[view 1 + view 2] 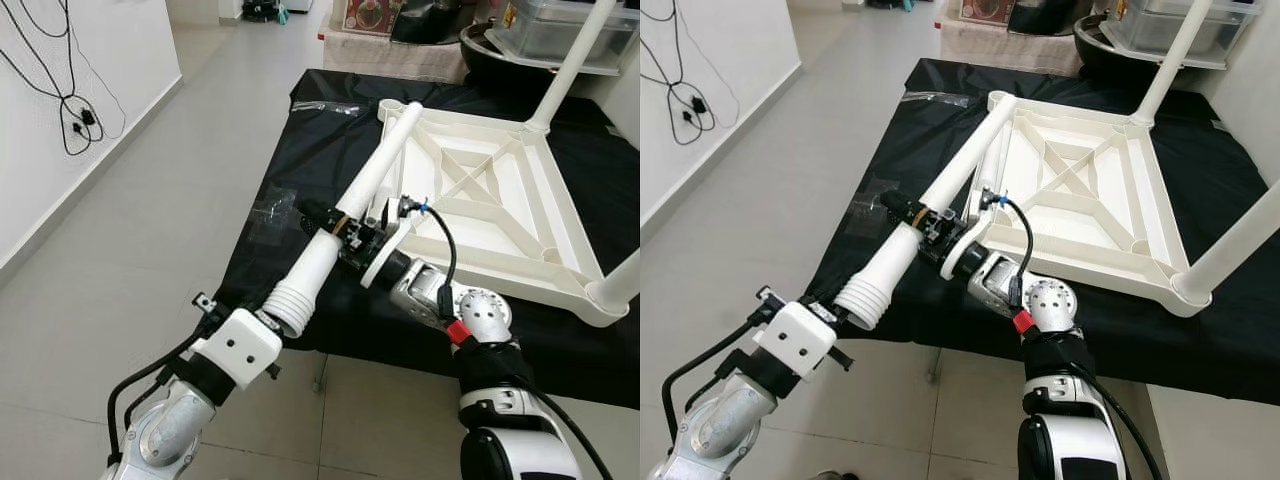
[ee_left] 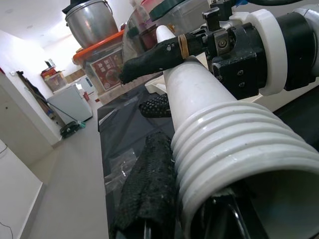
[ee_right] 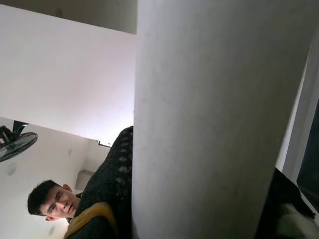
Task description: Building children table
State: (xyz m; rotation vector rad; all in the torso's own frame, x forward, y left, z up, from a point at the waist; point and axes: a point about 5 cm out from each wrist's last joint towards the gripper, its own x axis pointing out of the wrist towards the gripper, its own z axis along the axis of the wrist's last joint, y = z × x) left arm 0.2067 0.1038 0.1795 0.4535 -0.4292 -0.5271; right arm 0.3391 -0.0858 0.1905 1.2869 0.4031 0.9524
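A white children's table top (image 1: 500, 200) lies upside down on a black cloth (image 1: 300, 160). Two white legs stand up from it, one at the far right corner (image 1: 575, 65) and one at the near right corner (image 1: 620, 280). A loose white table leg (image 1: 365, 185) slants from the far left corner socket (image 1: 400, 108) down towards me. My left gripper (image 1: 283, 318) is shut on its ribbed end (image 2: 234, 149), with one black finger (image 2: 149, 194) alongside the ribs. My right gripper (image 1: 335, 228) is shut on the leg's middle (image 3: 209, 119), one finger (image 2: 154, 55) lying across it.
Clear plastic bags lie on the cloth at the left (image 1: 270, 215) and at the far edge (image 1: 325, 107). Boxes and a dark pot (image 1: 500, 40) crowd the space behind the table. Cables (image 1: 75, 115) hang on the left wall above tiled floor. A person (image 3: 50, 199) appears in the right wrist view.
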